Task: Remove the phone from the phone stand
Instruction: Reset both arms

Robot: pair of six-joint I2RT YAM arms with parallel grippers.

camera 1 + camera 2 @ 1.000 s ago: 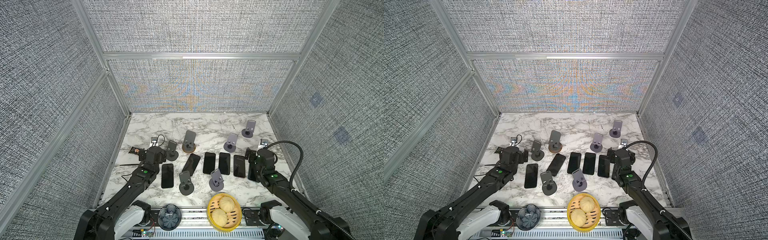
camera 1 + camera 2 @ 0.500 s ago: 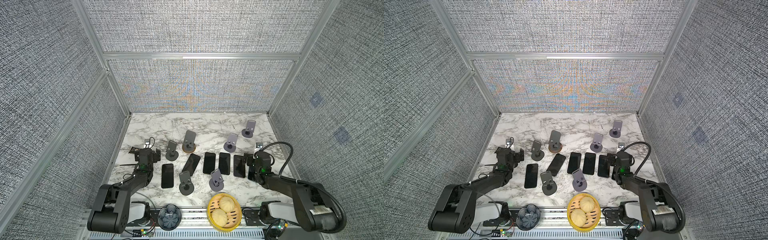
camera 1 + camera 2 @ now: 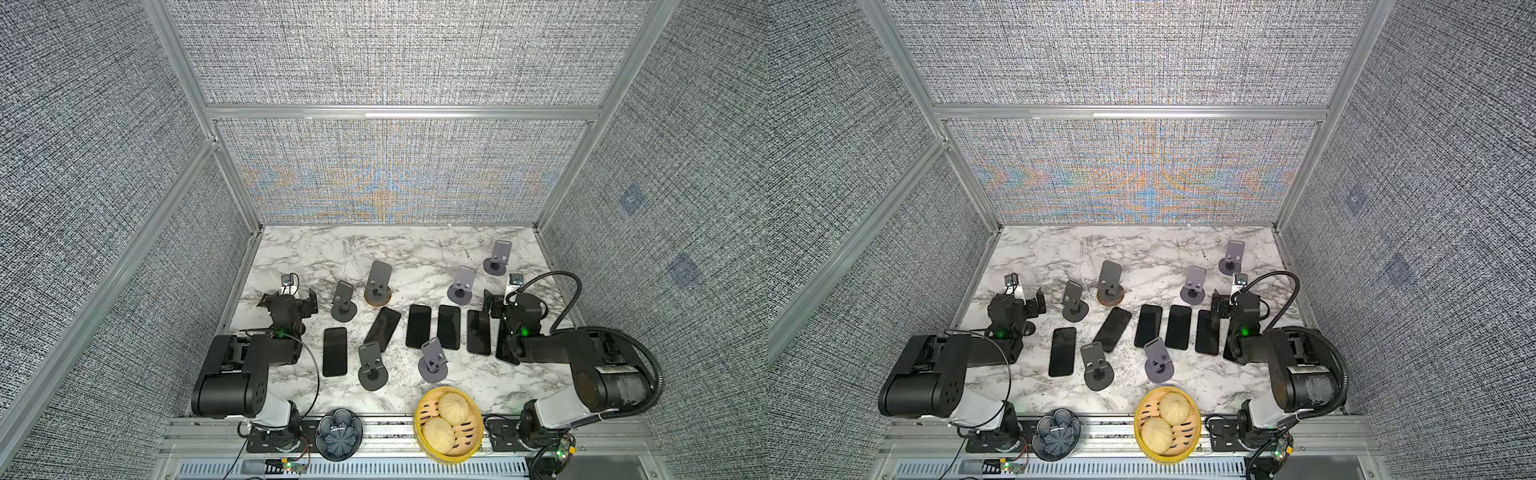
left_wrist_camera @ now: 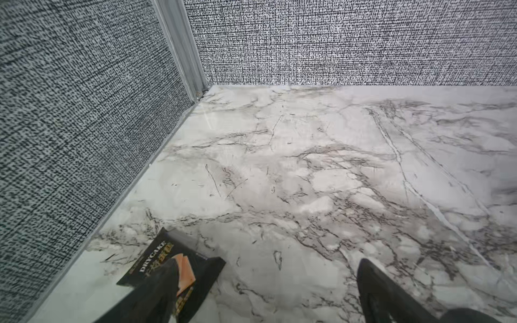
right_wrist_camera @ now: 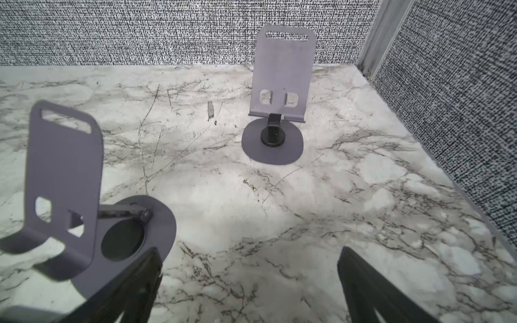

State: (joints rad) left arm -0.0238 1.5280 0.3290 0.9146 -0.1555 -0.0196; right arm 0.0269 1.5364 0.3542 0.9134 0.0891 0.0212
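Note:
Several black phones lie flat on the marble table, among them one (image 3: 335,351) at the left and one (image 3: 449,326) in the middle row. Every phone stand I see is empty, such as the grey stands (image 3: 462,284) (image 3: 372,365) and the two stands (image 5: 279,92) (image 5: 64,179) in the right wrist view. My left gripper (image 3: 289,300) (image 4: 265,293) is open low over the table's left side. My right gripper (image 3: 505,301) (image 5: 249,288) is open at the right, beside a stand's base. Neither holds anything.
A black snack packet (image 4: 167,260) lies under my left gripper's finger near the left wall. A bamboo steamer (image 3: 428,409) with buns and a dark flower-shaped bowl (image 3: 338,428) sit at the front edge. Fabric walls close in three sides.
Both arms have folded back and down towards their bases. Both grippers stay open and empty near the table's sides. The phones and stands have not moved.

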